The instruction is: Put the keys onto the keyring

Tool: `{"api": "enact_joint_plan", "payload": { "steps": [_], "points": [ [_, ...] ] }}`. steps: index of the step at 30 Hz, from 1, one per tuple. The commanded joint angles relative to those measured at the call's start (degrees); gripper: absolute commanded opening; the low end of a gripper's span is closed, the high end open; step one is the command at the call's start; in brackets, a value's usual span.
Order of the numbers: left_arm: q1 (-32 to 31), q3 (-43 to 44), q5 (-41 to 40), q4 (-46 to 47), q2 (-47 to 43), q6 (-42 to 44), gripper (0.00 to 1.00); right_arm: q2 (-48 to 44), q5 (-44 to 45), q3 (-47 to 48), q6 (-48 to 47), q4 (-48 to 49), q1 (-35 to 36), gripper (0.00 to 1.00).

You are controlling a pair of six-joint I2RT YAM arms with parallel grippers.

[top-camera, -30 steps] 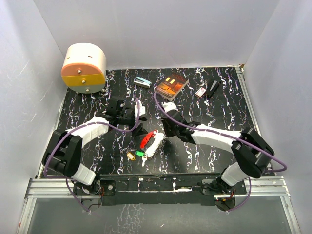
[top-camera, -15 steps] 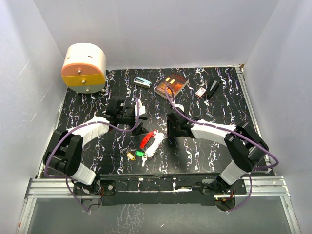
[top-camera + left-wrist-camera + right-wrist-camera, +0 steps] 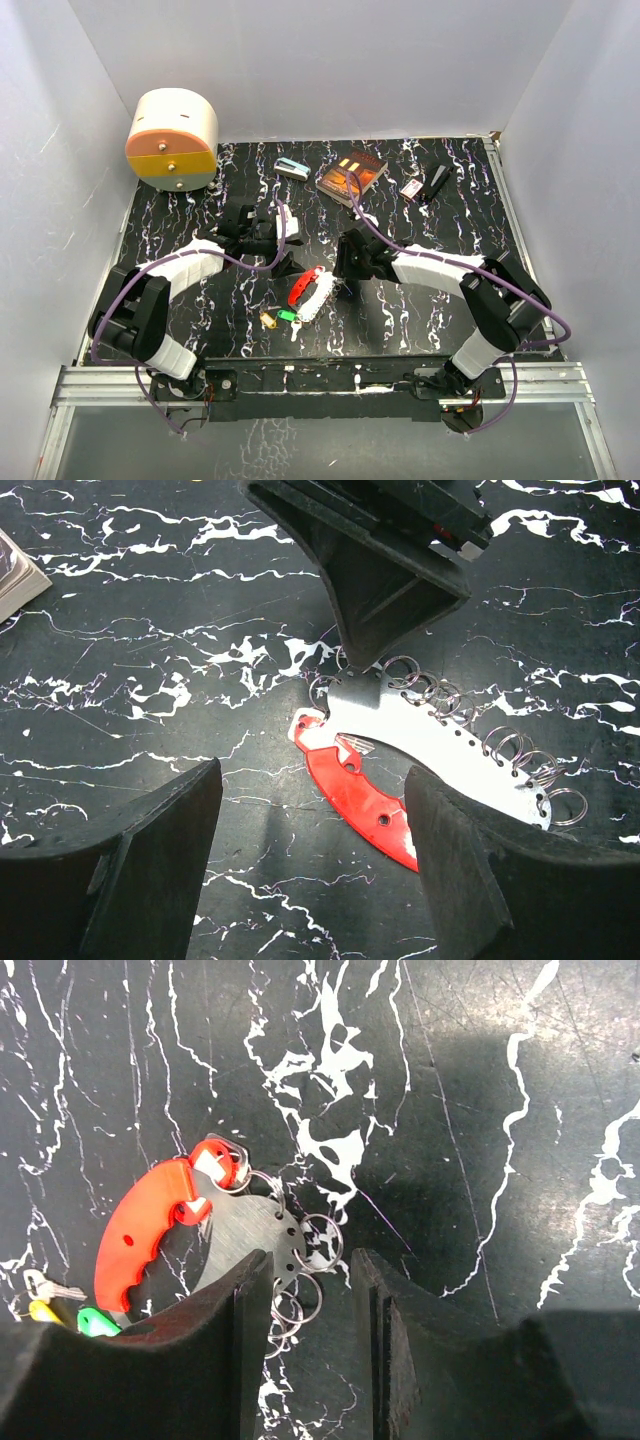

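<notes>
Several bright-headed keys (image 3: pixel 280 318) beside the keyring (image 3: pixel 314 290)

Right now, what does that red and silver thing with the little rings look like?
It's the keyring: a curved, shiny metal plate with a red plastic grip and a row of small wire rings through holes along one edge. It lies flat on the black marbled table, the right hand poised over its rings; whether they touch is unclear.
</notes>
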Motion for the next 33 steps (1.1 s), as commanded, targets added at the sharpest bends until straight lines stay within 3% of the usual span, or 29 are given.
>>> {"api": "enact_joint_plan", "payload": {
  "steps": [1, 12, 21, 33],
  "points": [
    [0.15, -0.79, 1.91, 0.54, -1.48, 0.43, 0.72, 0.33, -1.23, 0.04, 2.28, 4.79, -0.54, 0.41],
    [0.13, -1.00, 1.74, 0.80, -1.67, 0.37, 0.73, -0.64, -1.28, -1.74, 3.79, 4.29, -1.21, 0.39],
    [0.15, -0.74, 1.69, 0.83, -1.61, -0.25, 0.85, 1.32, -3.41, -2.51, 4.57, 7.25, -1.44, 0.35],
    [0.16, -0.52, 1.59, 1.51, -1.41, -0.47, 0.91, 1.66, -2.10, -2.64, 2.58, 7.62, -2.31, 0.09]
  ]
}}
